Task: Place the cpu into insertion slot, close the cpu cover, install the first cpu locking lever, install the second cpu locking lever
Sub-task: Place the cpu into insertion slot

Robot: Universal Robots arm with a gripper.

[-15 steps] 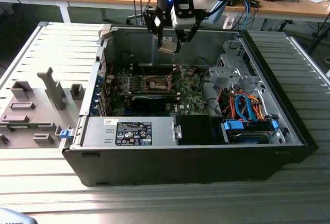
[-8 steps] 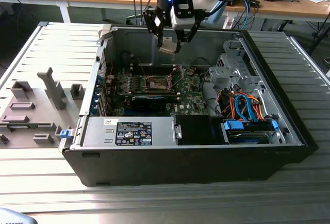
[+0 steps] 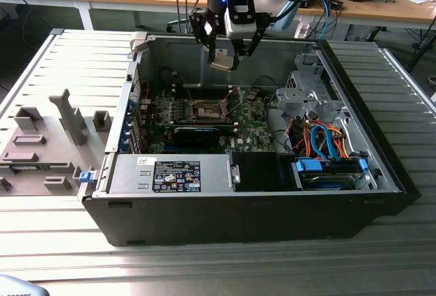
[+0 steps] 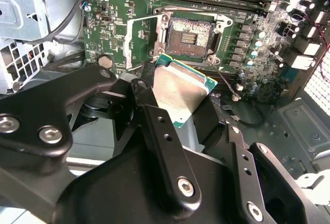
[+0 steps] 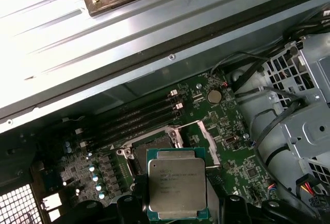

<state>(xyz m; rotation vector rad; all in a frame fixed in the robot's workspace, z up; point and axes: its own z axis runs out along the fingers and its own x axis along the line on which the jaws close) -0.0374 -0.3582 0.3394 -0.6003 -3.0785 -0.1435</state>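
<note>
Above the open computer case (image 3: 259,207), in the exterior view, the gripper (image 3: 227,56) hangs at twelve o'clock from the insertion slot (image 3: 206,110), well clear of the board, with the cpu (image 3: 223,63) pinched at its tips. A metal drive cage (image 3: 310,95) stands at three o'clock from the slot and a long black card (image 3: 197,134) lies at six o'clock. The open room for moving is therefore straight over the socket.

In the second wrist view, the fingers (image 4: 147,105) are narrowed onto opposite edges of the cpu (image 4: 180,87). That grip leaves its flat faces free, probably so the chip can be laid down without the pads fouling the socket rim. The chip looks tilted here, and one corner overlaps the rim of the insertion slot (image 4: 192,32) in the picture, though I judge it to be apart in height. The slot is bare, its contacts exposed, and the cpu cover (image 4: 138,41) seems swung open beside it.

In the first wrist view, the cpu (image 5: 178,182) hides part of the insertion slot (image 5: 154,149). Memory slots (image 5: 139,115) run close alongside the socket, so there is little margin on that edge.
</note>
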